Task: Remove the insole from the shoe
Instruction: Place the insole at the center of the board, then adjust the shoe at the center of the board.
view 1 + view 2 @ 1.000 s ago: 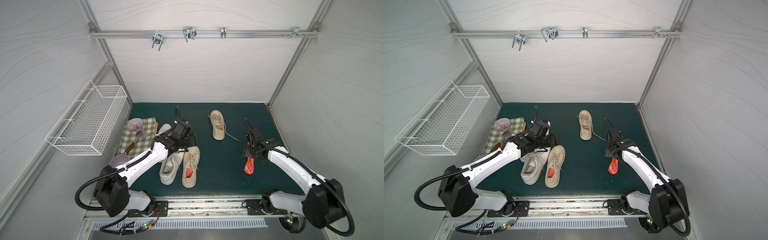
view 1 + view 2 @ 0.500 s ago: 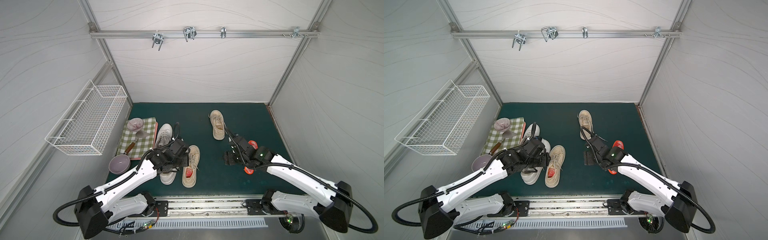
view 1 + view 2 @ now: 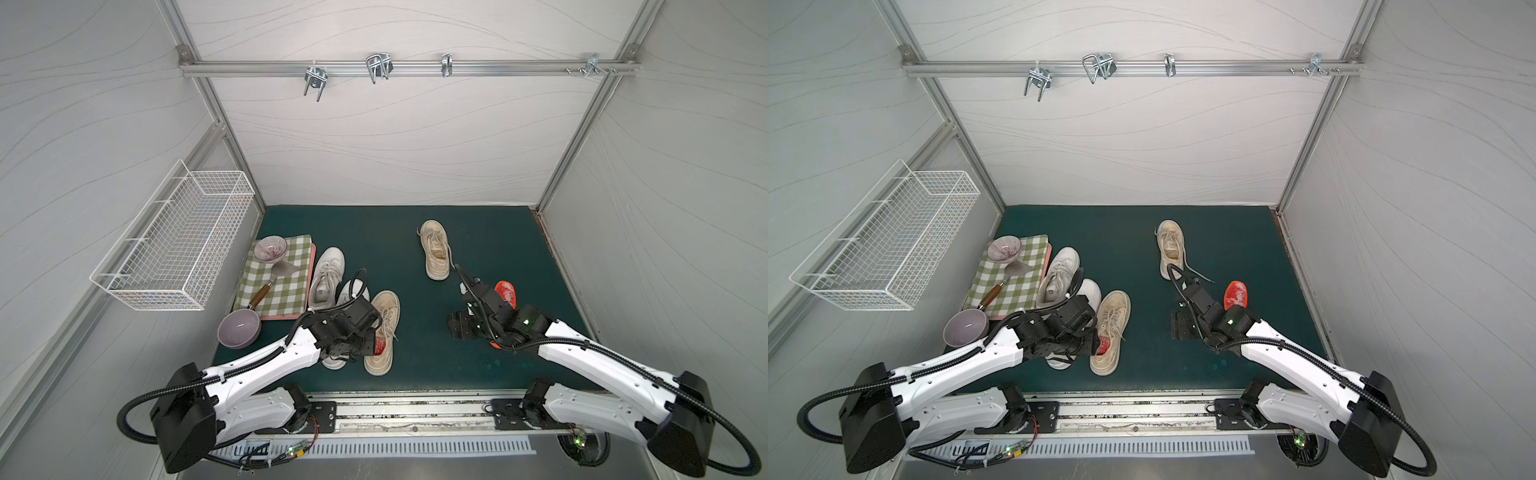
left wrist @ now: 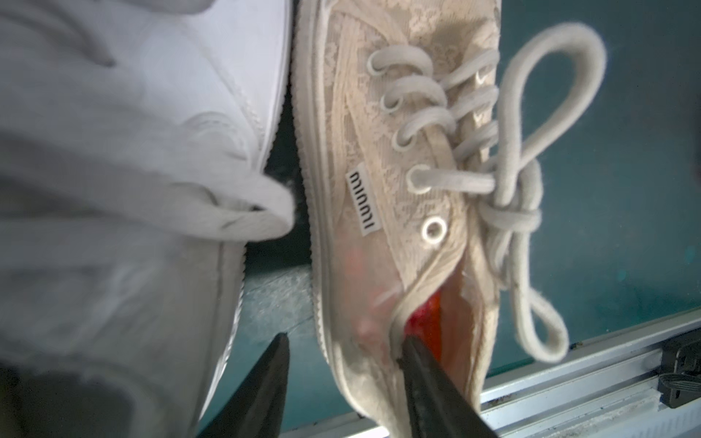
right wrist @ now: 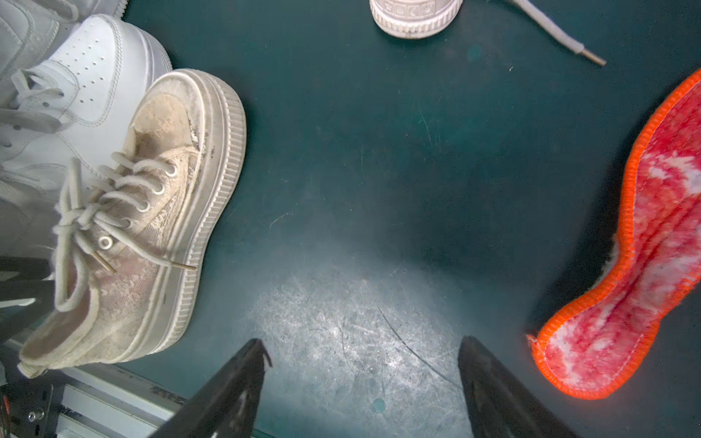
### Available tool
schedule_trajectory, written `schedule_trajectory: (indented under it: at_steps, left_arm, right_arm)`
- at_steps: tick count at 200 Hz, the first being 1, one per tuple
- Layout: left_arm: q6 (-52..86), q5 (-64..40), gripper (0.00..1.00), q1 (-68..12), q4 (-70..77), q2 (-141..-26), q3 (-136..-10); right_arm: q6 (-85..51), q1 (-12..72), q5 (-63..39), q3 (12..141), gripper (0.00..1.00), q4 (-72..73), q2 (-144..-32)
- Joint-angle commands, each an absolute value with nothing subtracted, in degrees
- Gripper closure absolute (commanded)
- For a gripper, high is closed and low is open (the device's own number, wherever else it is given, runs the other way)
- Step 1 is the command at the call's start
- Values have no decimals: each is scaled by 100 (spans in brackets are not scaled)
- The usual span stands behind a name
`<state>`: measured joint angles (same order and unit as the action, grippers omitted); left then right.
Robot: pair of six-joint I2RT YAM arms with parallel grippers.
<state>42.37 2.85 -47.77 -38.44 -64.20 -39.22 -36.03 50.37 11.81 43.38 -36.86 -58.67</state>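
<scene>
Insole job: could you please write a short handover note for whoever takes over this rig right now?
Left gripper: open, straddling the side wall of the near beige shoe by the heel, with one finger inside the opening at its red insole.
Right gripper: open and empty, over bare mat.
Done: a loose insole lies on the mat by the right arm.
Left: grip the insole in the shoe and pull it out.

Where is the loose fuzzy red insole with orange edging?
In both top views the fuzzy red insole lies on the green mat's right side, partly under the right arm, near the far beige shoe.
</scene>
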Motion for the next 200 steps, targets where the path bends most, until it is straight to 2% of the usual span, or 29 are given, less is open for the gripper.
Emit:
schedule_trajectory:
  at_steps: [1,33,74,110,186,200]
  left_arm:
    - [4277,297,51,-4791,-3439,-6613,-3999]
    - [4195,333,59,-4791,-3195,-7030,-4094]
    - [4133,501,86,-4801,-2856,-7625,-4505]
    - [4108,548,100,-4799,-2575,-8206,-5144]
    - [4470,604,100,-5103,-2410,-8903,-5727]
    - [4519,597,91,-5190,-2408,-8890,-5667]
  right_arm:
    - [-3783,5089,1081,4191,18,-3586,-5710]
    - [-3796,5092,1072,4116,18,-3617,-5652]
    - [-3795,5089,1145,4062,18,-3645,-5591]
    - [-3817,5090,1227,4053,18,-3686,-5568]
    - [-3727,5089,1055,3973,18,-3481,-5637]
    - [-3668,5093,922,3957,19,-3363,-5699]
